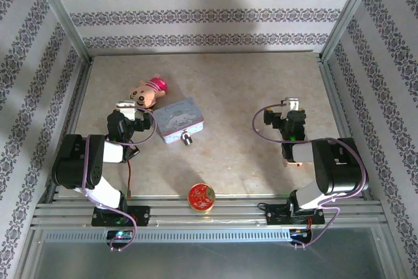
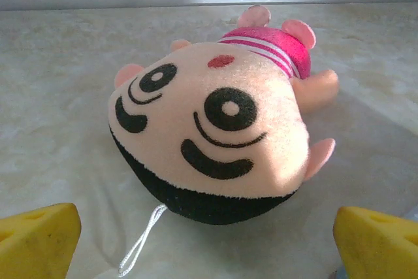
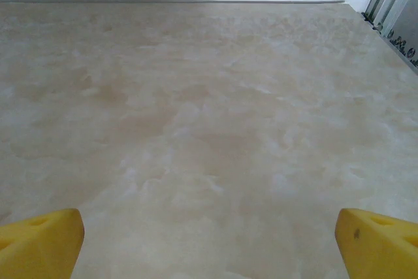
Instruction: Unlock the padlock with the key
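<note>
The padlock [image 1: 188,138] is a tiny dark-and-silvery lock hanging on the near side of a pale blue cartoon tin [image 1: 179,119]. The key is out of view. My left gripper [image 1: 132,110] stands just left of the tin and the padlock. In the left wrist view the left gripper [image 2: 208,246] is open, its yellow fingertips [image 2: 36,240] wide apart and nothing between them. My right gripper [image 1: 286,109] hangs over the right half of the table, far from the padlock. In the right wrist view the right gripper [image 3: 209,246] is open over bare tabletop.
A pink-and-black plush toy [image 2: 209,122] lies right ahead of the left gripper, a white string loop [image 2: 140,240] trailing from it. It sits behind the tin as the plush toy [image 1: 147,91]. A round red disc [image 1: 202,196] rests at the near edge. Metal frame posts and patterned walls enclose the table.
</note>
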Robot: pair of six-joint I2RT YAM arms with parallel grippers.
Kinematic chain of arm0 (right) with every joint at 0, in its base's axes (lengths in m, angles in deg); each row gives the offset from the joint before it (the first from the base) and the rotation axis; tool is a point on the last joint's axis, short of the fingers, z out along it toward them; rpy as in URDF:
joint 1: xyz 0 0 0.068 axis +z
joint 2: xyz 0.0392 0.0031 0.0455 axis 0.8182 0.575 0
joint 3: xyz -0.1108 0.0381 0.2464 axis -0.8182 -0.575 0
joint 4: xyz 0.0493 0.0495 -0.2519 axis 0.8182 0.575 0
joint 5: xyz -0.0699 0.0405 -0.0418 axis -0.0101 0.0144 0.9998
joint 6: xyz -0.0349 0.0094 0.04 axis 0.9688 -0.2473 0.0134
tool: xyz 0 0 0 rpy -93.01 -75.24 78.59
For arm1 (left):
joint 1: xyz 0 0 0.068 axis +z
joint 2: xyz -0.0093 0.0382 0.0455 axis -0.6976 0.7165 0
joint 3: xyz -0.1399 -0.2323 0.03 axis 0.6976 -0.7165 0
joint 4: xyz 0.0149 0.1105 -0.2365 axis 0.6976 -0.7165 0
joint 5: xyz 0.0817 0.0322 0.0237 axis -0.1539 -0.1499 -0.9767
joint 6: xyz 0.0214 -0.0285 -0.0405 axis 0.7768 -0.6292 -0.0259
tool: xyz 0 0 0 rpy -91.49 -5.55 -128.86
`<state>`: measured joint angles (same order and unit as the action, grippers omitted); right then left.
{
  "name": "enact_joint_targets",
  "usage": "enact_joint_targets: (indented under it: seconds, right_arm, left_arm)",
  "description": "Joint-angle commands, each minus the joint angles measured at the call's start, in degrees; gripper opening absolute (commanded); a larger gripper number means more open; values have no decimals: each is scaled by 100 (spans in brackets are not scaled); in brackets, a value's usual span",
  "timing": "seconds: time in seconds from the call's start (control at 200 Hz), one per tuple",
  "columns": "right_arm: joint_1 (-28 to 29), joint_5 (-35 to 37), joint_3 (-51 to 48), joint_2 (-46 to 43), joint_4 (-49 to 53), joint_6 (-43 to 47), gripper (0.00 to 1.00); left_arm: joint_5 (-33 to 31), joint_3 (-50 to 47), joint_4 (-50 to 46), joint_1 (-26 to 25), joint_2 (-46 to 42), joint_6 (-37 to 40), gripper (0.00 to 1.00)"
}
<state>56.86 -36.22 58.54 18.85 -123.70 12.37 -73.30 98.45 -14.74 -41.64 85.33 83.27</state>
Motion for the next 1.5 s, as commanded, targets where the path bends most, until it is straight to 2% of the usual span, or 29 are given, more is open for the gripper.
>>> enact_joint_targets:
  seconds: [0.0, 0.295, 0.43, 1.324, 1.494]
  right_arm:
    - [-73, -108, 66, -51, -239, -31, 98]
    - [-73, -104, 66, -51, -239, -33, 98]
    - [-73, -109, 67, -51, -241, -33, 98]
    - [-73, -103, 65, -49, -248, -31, 98]
    - [-73, -43, 179, -255, 76, -60, 98]
  left_arm:
    - [-82, 39, -132, -57, -59, 49, 99]
    - [-284, 30, -118, -56, -59, -30, 99]
    - [-127, 57, -172, -57, -60, 21, 99]
    - [-68, 48, -159, -52, -62, -1, 99]
    - [-84, 142, -647, -46, -471, 10, 99]
